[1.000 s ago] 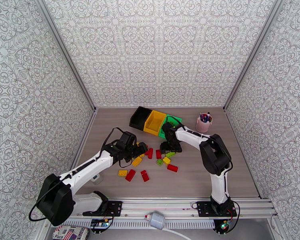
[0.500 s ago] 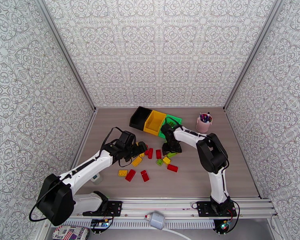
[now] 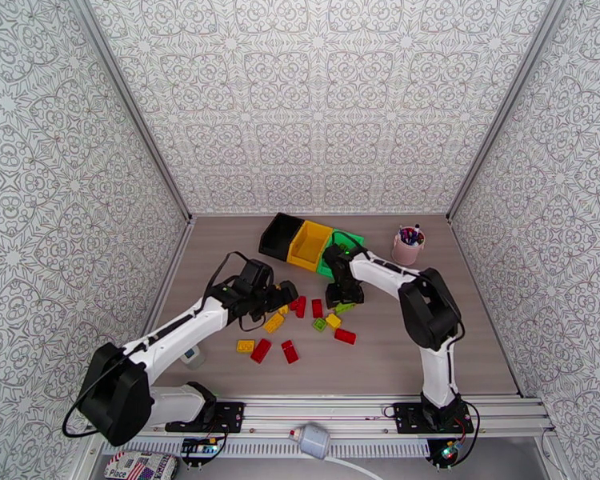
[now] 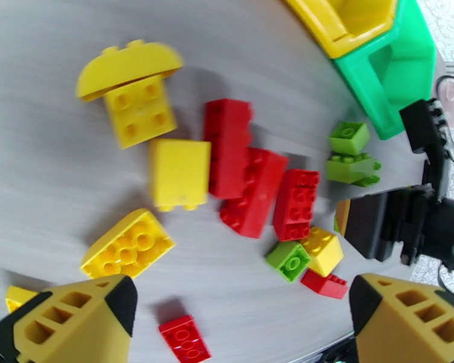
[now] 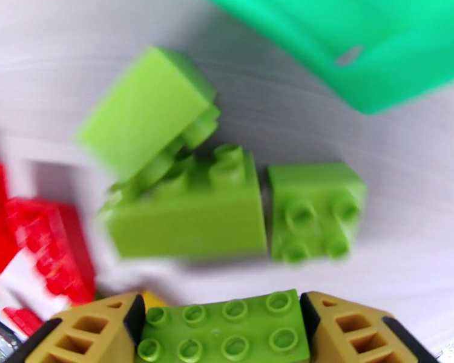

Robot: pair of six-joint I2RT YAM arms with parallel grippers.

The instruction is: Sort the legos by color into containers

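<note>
Red, yellow and light green legos lie scattered mid-table, among them a red one (image 3: pixel 345 336) and a yellow one (image 3: pixel 245 346). The black bin (image 3: pixel 280 234), yellow bin (image 3: pixel 310 243) and green bin (image 3: pixel 352 240) stand in a row behind them. My right gripper (image 3: pixel 342 298) hangs low just in front of the green bin (image 5: pixel 372 49), shut on a light green brick (image 5: pixel 221 337). Three more green bricks (image 5: pixel 184 219) lie just beyond it. My left gripper (image 4: pixel 239 334) is open over the pile's left side, above yellow bricks (image 4: pixel 178 173) and red bricks (image 4: pixel 254 192).
A pink cup of pens (image 3: pixel 408 246) stands at the back right, to the right of the bins. Two red bricks (image 3: pixel 290 351) lie nearest the arm bases. Patterned walls close in the table on three sides.
The right arm's elbow swung slightly left and back while its gripper stayed by the green bricks. The left gripper edged a little to the right over the pile.
</note>
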